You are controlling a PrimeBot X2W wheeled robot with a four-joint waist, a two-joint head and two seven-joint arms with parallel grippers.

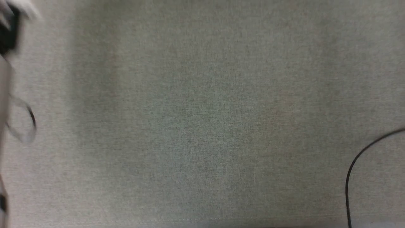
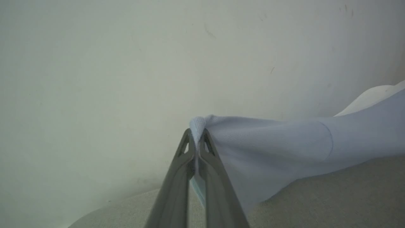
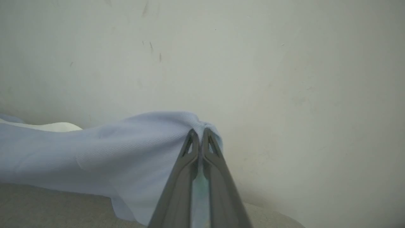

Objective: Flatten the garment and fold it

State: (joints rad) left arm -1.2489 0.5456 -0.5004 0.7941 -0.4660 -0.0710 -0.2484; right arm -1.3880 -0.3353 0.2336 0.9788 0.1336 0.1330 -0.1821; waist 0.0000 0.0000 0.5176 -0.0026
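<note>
Between left end effector [image 2: 196,133] and right end effector [image 3: 199,132], the garment [image 2: 284,142] spans crosswise.

Our left fingers [image 2: 173,186] are long, dark grey and tapered, each with a small triangular cut-out near its tip. Our right fingers [image 3: 221,183] look the same. Our blurred pale forearm [image 1: 3,95] carries a black section and a thin looped cable [image 1: 31,122].
</note>
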